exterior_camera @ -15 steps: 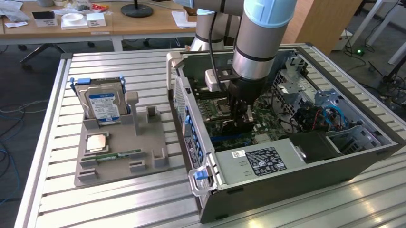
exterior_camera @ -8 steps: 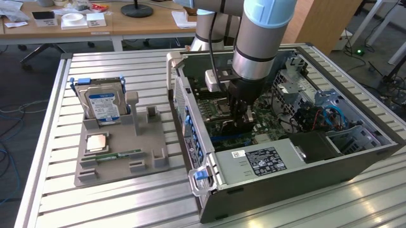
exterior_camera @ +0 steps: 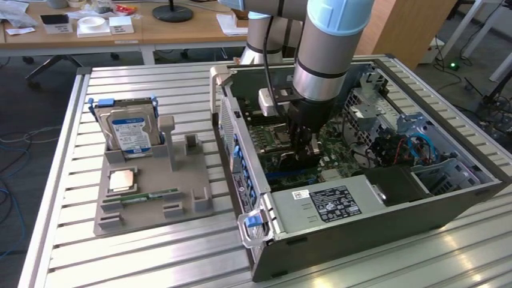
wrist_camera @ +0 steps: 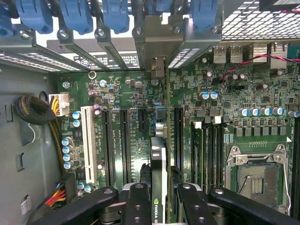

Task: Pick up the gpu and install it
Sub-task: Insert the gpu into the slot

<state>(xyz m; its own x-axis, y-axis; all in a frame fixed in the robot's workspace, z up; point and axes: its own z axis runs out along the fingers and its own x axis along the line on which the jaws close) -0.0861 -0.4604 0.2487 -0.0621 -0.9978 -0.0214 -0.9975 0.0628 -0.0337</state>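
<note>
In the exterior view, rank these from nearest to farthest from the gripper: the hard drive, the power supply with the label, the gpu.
1. gpu: between the fingers of the gripper, inside the case over the motherboard.
2. power supply: inside the case, at its near end.
3. hard drive: outside the case, upright in the holder at the exterior view's left.
</note>
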